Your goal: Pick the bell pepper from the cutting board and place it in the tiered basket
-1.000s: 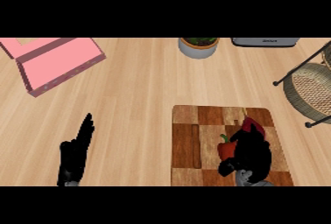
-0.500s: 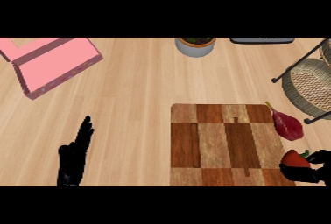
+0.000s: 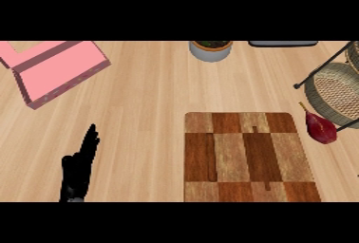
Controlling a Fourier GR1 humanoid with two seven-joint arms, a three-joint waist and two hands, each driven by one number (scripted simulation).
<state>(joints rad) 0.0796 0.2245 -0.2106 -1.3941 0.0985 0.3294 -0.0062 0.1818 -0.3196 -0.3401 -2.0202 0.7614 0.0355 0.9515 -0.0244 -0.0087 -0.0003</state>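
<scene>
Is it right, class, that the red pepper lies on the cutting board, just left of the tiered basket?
Not quite. In the head view the red pepper is out of sight now, no longer on the cutting board. It is a dark red pear that lies just left of the tiered basket.

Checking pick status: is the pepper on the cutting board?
No. The cutting board is bare, and a dark red pear lies on the counter right of it, beside the basket.

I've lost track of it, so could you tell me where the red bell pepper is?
The red bell pepper is out of the head view now; it was last seen in the right hand, to the right of the checkered wooden cutting board.
</scene>
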